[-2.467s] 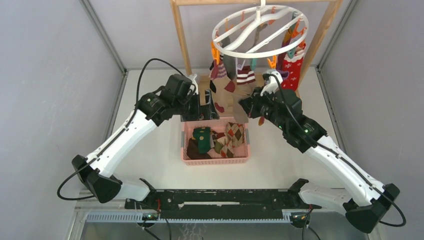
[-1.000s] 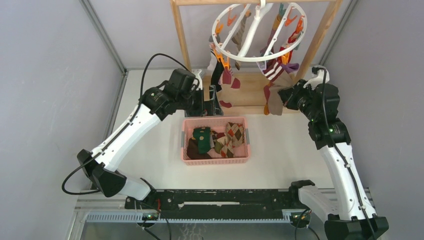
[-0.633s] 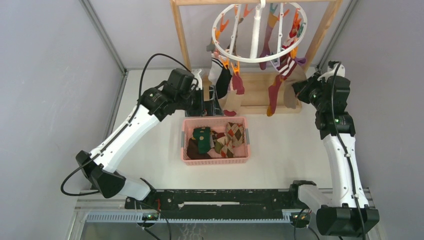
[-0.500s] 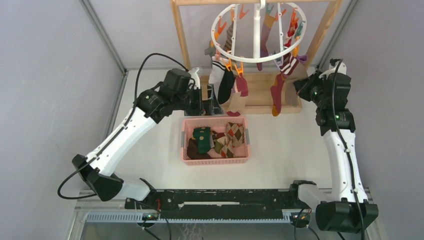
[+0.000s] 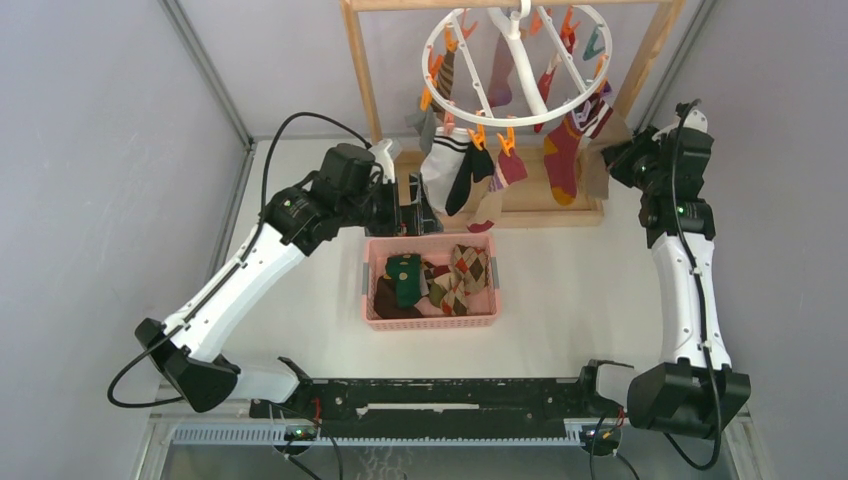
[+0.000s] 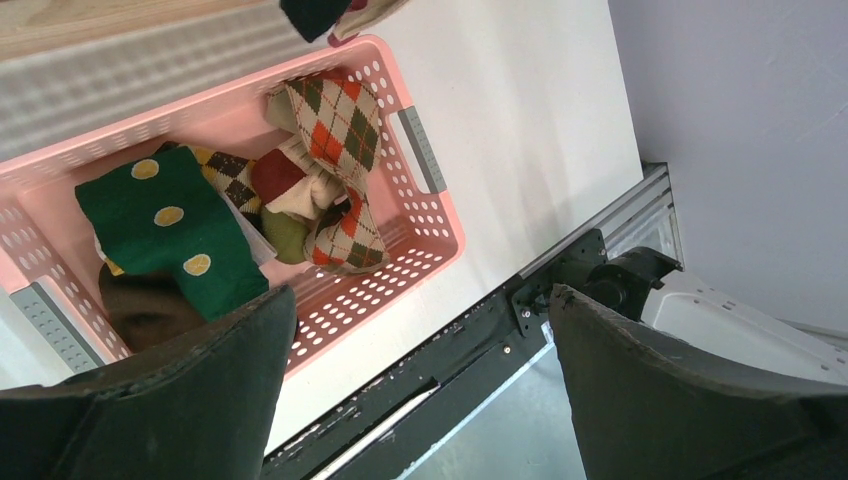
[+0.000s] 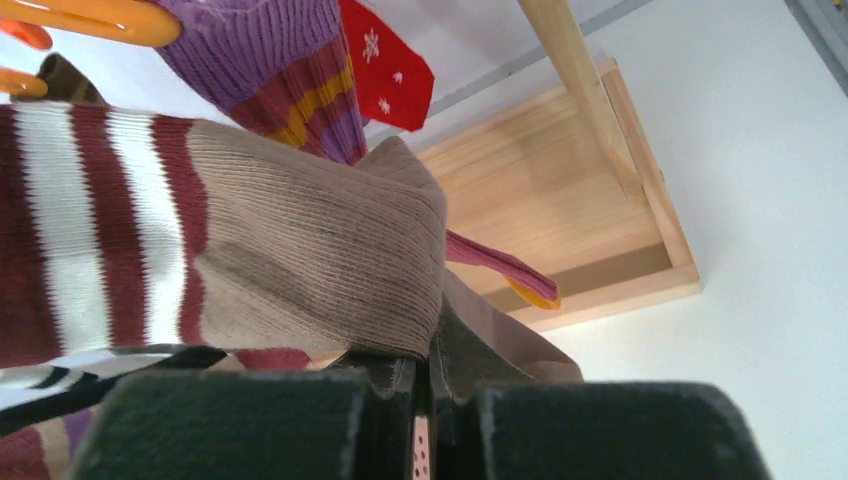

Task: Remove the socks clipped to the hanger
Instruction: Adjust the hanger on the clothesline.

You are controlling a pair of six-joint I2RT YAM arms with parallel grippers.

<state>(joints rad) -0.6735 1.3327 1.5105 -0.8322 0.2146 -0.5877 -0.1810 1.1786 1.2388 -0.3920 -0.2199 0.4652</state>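
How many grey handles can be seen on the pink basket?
2. One handle is on the basket's left end, the other on its right end, seen from above. None seems hidden.

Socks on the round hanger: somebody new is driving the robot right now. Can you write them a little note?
Left gripper: open, holding nothing, above the pink basket.
Right gripper: shut on a tan striped sock that hangs from the hanger; it seems not yet unclipped.
Done: several loose socks lie in the basket.
Left: many clipped socks hang round the hanger's rim; each needs pulling free.
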